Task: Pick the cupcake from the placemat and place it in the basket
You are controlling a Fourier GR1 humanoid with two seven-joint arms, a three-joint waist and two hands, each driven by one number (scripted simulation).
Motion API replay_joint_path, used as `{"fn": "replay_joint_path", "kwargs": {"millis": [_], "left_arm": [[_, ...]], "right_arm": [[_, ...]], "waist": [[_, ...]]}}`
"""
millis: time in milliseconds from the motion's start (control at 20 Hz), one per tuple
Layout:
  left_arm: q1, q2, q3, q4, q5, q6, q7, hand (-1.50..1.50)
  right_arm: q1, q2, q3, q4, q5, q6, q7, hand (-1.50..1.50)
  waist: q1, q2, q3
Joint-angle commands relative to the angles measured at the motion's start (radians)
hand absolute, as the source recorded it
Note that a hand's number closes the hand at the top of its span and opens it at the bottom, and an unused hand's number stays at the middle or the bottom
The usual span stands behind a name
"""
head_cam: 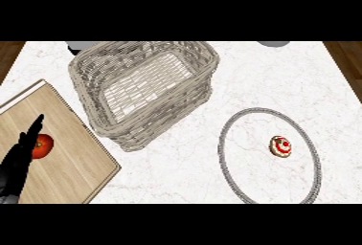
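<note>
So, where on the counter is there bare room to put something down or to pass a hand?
Bare marble lies between the basket and the round placemat, along the near edge between the cutting board and the placemat, and right of the basket, above the placemat. It is crowded at left: the basket nearly meets the board, where the left hand rests beside a tomato. The cupcake sits inside the placemat.

Single head view, looking steeply down on the counter (184,158), basket (145,91) far, placemat (311,158) nearer right
</note>
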Motion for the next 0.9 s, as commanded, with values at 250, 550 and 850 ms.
{"fn": "replay_joint_path", "kwargs": {"millis": [250, 550, 850], "left_arm": [[-0.008, -0.055, -0.053, 0.019, -0.001, -0.026, 0.063, 0.0], [-0.012, -0.058, -0.063, 0.022, -0.034, -0.026, 0.069, 0.0], [-0.038, -0.062, -0.047, 0.016, -0.025, -0.045, 0.082, 0.0]], "right_arm": [[-0.034, 0.001, -0.026, -0.04, 0.177, 0.026, 0.185, -1.5], [-0.104, 0.001, -0.048, -0.073, 0.33, 0.15, 0.343, -1.5], [-0.211, 0.001, -0.016, -0.068, 0.53, 0.286, 0.551, -1.5]], "waist": [[0.014, 0.007, -0.011], [0.023, 0.003, -0.011], [0.028, -0.002, -0.01]]}}
